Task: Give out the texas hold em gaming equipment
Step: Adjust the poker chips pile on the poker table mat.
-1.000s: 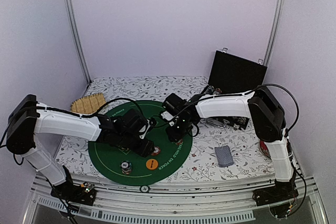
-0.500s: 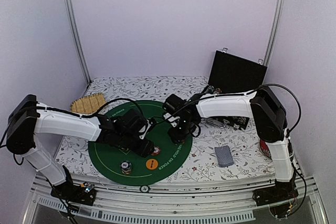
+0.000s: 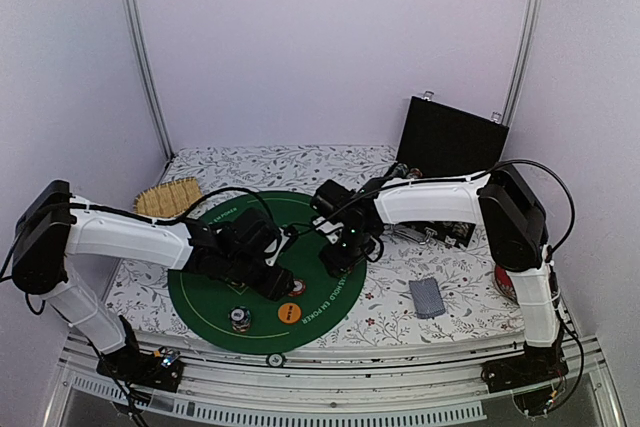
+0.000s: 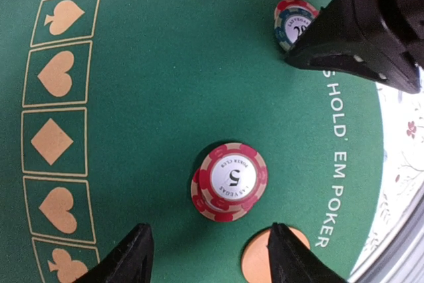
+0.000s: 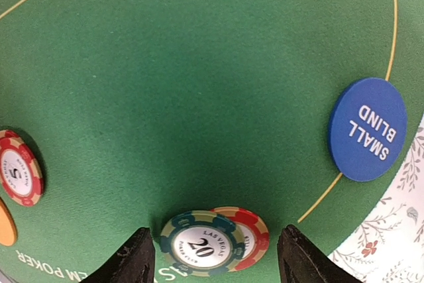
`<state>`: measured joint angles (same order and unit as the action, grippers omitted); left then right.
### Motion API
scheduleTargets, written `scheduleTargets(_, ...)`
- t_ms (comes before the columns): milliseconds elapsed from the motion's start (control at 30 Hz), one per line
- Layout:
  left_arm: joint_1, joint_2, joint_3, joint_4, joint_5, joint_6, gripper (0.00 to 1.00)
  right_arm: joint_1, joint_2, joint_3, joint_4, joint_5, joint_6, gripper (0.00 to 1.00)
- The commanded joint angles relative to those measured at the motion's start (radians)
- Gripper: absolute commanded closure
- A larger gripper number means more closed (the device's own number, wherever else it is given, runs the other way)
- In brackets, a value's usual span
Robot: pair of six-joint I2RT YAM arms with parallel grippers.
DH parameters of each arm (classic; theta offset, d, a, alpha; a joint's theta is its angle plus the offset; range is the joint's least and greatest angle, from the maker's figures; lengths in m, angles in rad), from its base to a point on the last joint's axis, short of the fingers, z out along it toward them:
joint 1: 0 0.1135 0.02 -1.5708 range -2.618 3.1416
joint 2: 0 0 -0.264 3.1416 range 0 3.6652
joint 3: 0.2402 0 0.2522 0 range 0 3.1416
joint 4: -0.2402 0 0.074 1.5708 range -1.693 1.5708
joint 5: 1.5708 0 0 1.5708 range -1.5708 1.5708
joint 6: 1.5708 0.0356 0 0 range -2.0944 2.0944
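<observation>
Green felt (image 3: 205, 292) tops the counter (image 3: 260, 162); left gripper (image 4: 211, 246), spread, should centre on the red chip (image 4: 229, 181), right gripper (image 5: 213, 258), spread, on the green chip (image 5: 196, 248).

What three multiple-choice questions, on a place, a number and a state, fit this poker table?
1. Blue Small Blind button lies: A on the green mat's edge; B on the bamboo mat; C in the black case.
2. Lone red chip's number: A 20; B 5; C 100.
3. Right end effector: A shut on a card; B shut on a chip; C open.
Answers: A, it overlaps the mat's gold border; B, printed on its centre; C, fingers apart, gripping nothing.
</observation>
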<state>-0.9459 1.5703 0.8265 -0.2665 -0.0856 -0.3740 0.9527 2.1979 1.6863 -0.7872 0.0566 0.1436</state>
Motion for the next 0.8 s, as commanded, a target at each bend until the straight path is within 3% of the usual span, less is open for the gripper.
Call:
scheduleTargets(0,0.017,-0.013,-0.003,0.034,0.004,0.011,0.38,0.004,0.041,-0.013,-0.053,0.083,0.013,0.37)
scheduleTargets(133,0.017,-0.012,-0.003,0.036,0.004,0.011,0.38,-0.007,0.032,-0.023,-0.052,0.09,0.025,0.46)
scheduleTargets(233,0.017,-0.009,-0.003,0.036,0.007,0.013,0.38,-0.018,0.017,-0.034,-0.036,0.067,0.025,0.48)
scheduleTargets(533,0.009,0.025,0.023,0.035,0.017,0.033,0.28,-0.027,-0.016,-0.035,-0.012,-0.055,0.006,0.4)
scheduleTargets(767,-0.001,0.095,0.09,0.025,-0.003,0.057,0.2,-0.117,-0.146,-0.105,0.058,-0.128,0.044,0.35)
